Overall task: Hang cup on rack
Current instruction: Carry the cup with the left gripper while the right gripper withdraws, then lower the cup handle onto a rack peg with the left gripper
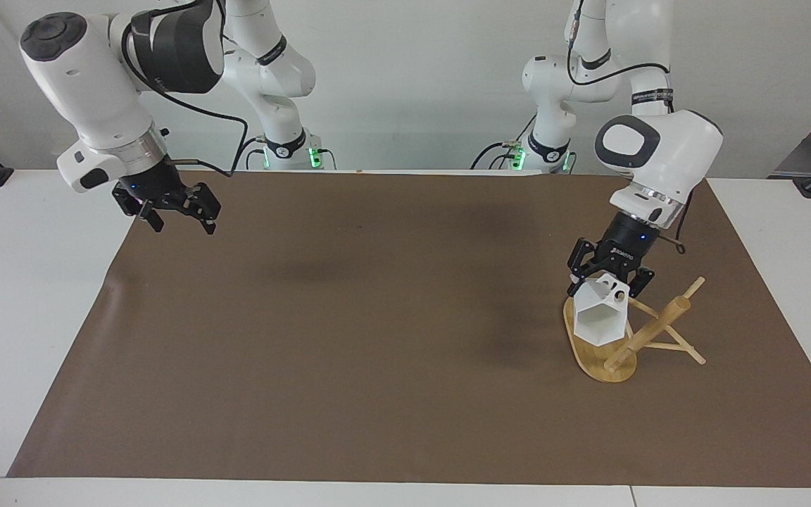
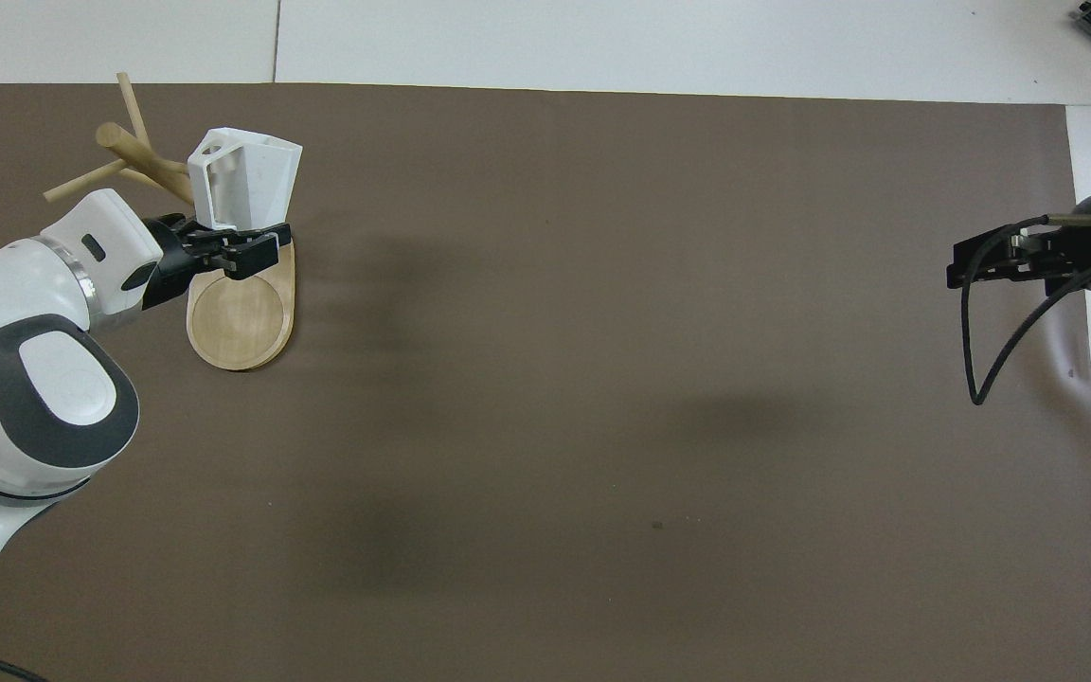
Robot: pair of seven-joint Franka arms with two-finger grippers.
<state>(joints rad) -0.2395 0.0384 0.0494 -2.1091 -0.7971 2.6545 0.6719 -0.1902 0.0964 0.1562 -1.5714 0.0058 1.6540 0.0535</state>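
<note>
Left gripper (image 1: 610, 276) has the cup (image 1: 599, 315) pinched by its body near the closed end and is holding it in the air right over the rack (image 1: 631, 336), which sits at the left arm's end of the table. The cup is tipped on its side, hexagonal mouth pointing away from the robots, its handle hole up by the fingers and close to the pegs.

What worries me: the handle hole is small and those pegs are thin and angled. If the hole isn't lined up when the cup goes in, the handle's edge could catch a peg and shove the whole rack along the brown mat (image 1: 377, 338), or tip it, since the post leans out past its oval base. Letting go before the peg is properly through would just drop the cup onto the base.

The jaws are stopped fairly wide around the cup's body, nothing else in them. Can't quite tell if the cup is brushing a peg already or just beside it.

Right gripper (image 1: 172, 209) waits over the mat's edge at its own end, fingers spread, empty.
</note>
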